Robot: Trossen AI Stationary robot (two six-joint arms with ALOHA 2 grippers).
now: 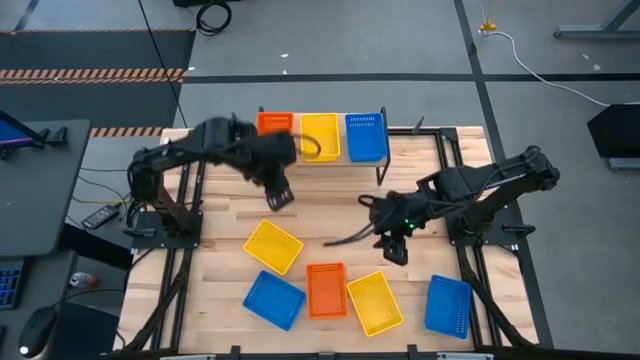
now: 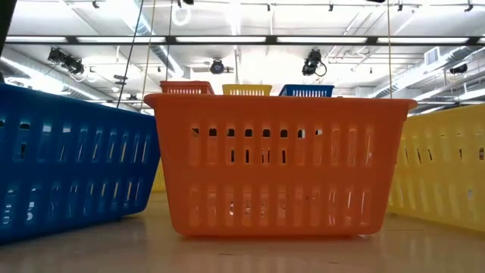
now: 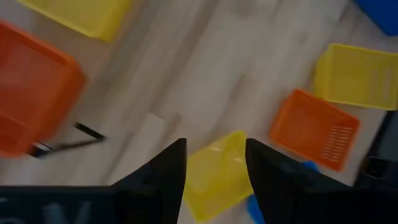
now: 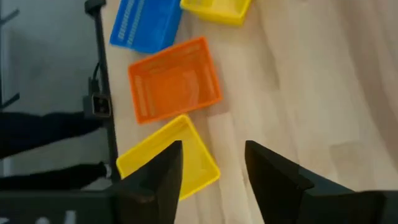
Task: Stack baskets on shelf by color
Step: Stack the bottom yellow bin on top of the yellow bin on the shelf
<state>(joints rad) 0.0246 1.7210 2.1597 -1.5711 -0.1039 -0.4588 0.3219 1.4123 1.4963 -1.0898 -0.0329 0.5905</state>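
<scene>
The shelf (image 1: 343, 152) stands at the table's far edge and carries an orange basket (image 1: 275, 123), a yellow basket (image 1: 320, 135) and a blue basket (image 1: 366, 137) side by side. Five more baskets rest bottom-down on the table's near half: yellow (image 1: 272, 246), blue (image 1: 273, 299), orange (image 1: 325, 289), yellow (image 1: 374, 302) and blue (image 1: 448, 305). My left gripper (image 1: 278, 197) is open and empty above the table, just in front of the shelf's left part. My right gripper (image 1: 395, 250) is open and empty above the table's middle right, beyond the near yellow basket.
The low view is filled by the near orange basket (image 2: 276, 163), with a blue basket (image 2: 68, 159) to one side and a yellow basket (image 2: 447, 167) to the other. Bare tabletop (image 1: 330, 205) lies between the shelf and the loose baskets. Black frame rails (image 1: 450, 160) run along the table's sides.
</scene>
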